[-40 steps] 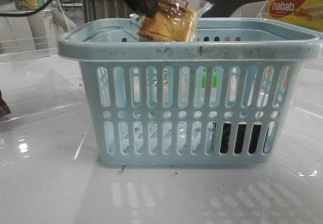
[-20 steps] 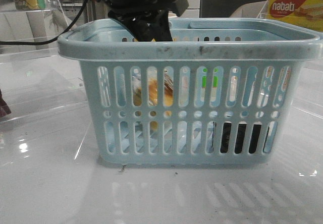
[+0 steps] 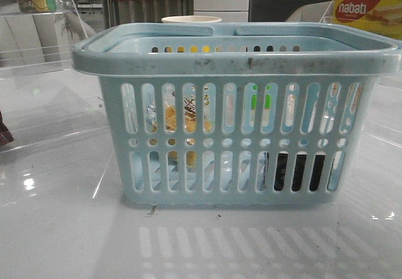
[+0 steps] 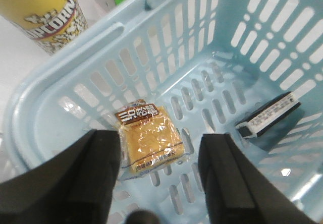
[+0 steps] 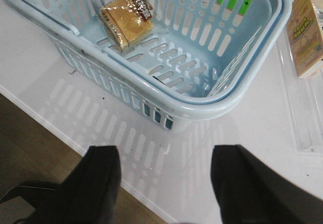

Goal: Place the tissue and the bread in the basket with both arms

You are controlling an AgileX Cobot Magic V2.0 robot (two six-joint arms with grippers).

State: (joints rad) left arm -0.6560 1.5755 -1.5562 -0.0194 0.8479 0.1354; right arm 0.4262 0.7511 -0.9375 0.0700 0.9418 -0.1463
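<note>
Both items are lying inside the basket point(image 3: 235, 59): bread point(image 4: 150, 141) left, tissue point(image 4: 267, 117) right. The left gripper point(image 4: 159, 183) is hovering spread above the bread; the right gripper point(image 5: 164, 181) is gaping, empty, near the basket.

"nabati" on yellow box point(image 3: 367, 10), "POPCORN" on cup point(image 4: 45, 13)

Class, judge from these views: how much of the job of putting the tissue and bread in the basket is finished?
Both items look placed: the bread and the black tissue pack lie on the basket floor. Nothing is in hand; the left gripper and right gripper are open and empty. Nothing appears left except retracting.
</note>
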